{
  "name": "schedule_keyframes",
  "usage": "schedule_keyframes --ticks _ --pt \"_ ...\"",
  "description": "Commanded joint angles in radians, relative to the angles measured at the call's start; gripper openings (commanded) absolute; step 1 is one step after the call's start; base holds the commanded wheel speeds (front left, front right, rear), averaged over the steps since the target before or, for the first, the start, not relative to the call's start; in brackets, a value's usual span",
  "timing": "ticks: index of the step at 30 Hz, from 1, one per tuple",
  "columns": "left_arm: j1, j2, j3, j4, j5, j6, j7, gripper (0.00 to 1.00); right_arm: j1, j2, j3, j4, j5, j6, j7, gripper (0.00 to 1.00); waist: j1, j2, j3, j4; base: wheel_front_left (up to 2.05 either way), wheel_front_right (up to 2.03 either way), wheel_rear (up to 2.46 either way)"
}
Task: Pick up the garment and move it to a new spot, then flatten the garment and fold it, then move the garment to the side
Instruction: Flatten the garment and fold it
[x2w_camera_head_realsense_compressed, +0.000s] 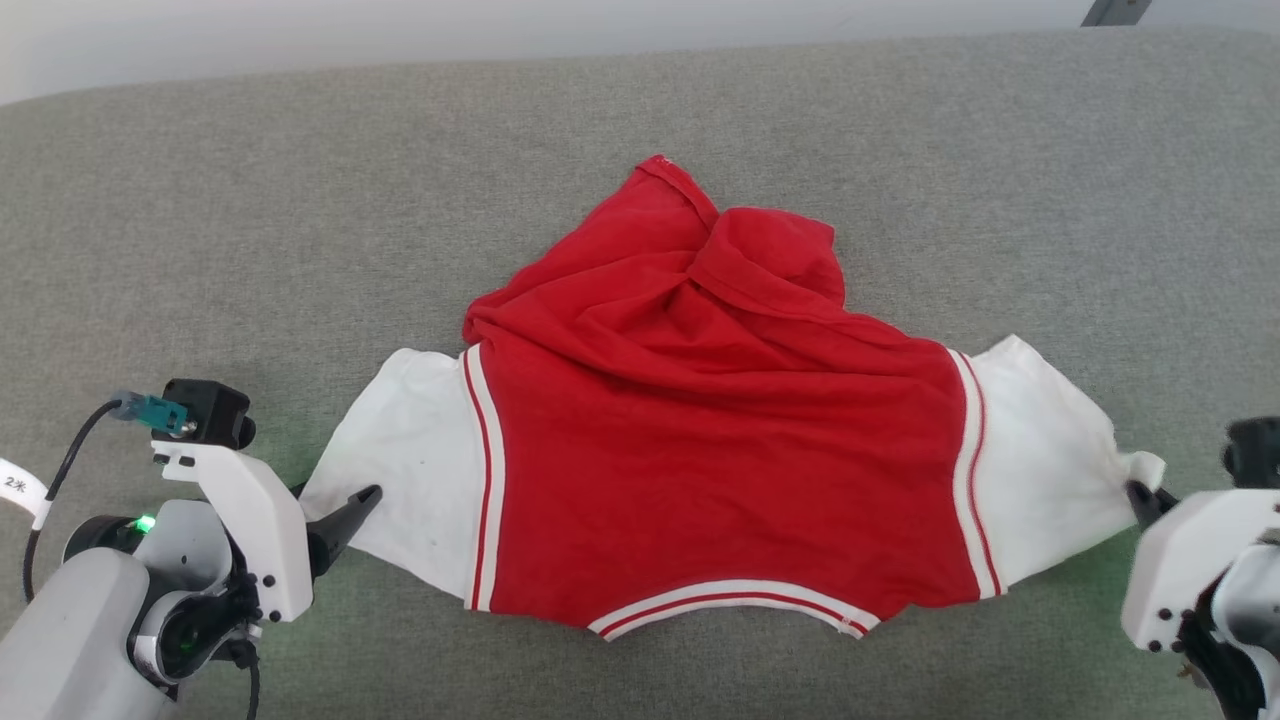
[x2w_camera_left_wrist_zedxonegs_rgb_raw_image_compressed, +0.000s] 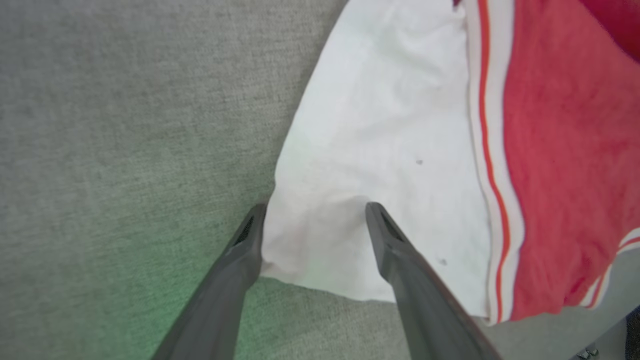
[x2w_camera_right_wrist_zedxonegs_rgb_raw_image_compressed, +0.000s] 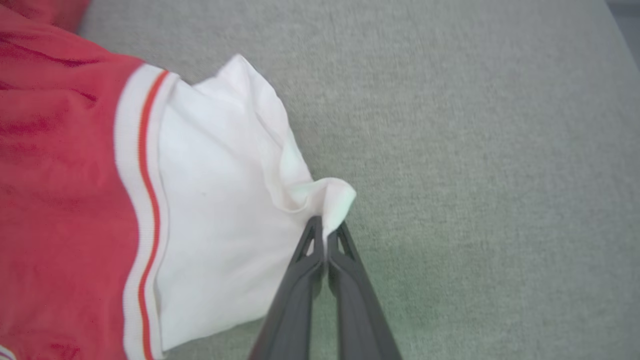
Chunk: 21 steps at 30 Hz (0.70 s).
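Right gripper (x2w_camera_right_wrist_zedxonegs_rgb_raw_image_compressed: 326, 237) clamped on one sleeve of the garment (x2w_camera_head_realsense_compressed: 720, 450); left gripper (x2w_camera_left_wrist_zedxonegs_rgb_raw_image_compressed: 314, 212) spread over the other.
Best to close the left low (catching both layers) before pulling taut.

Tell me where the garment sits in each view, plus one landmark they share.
Head view: the garment lies centre, sleeves spread sideways.
Left wrist view: upper right, left sleeve corner between open jaws.
Right wrist view: left side, right sleeve corner pinched in shut jaws.
Shared landmark: striped trim joining white sleeves to red body.
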Motion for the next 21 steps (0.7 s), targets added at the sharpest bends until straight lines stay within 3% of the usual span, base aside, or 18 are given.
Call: schedule_keyframes --ticks 1,2,9,21 --pt "0.024 0.000 -0.005 0.008 0.002 0.000 -0.001 1.00 0.009 0.010 -0.018 0.008 -0.003 0.000 0.004 0.81 0.0000 0.0000 -0.001 0.002 0.00 0.00 0.00" --pt "0.023 0.000 -0.006 0.005 0.002 0.001 -0.001 1.00 0.010 0.010 -0.026 0.019 -0.017 0.000 0.007 1.00 0.0000 0.0000 -0.001 0.004 0.00 0.00 0.00" --pt "0.022 0.011 -0.015 -0.011 0.009 0.008 0.013 1.00 0.006 0.034 -0.051 0.007 -0.010 0.000 0.002 1.00 0.0000 0.0000 -0.006 0.004 0.00 0.00 0.00" --pt "-0.005 0.013 -0.063 0.007 0.036 0.022 0.080 1.00 0.053 0.040 -0.004 -0.210 0.030 0.000 0.075 1.00 0.0000 0.0000 0.001 -0.022 0.00 0.00 0.00"
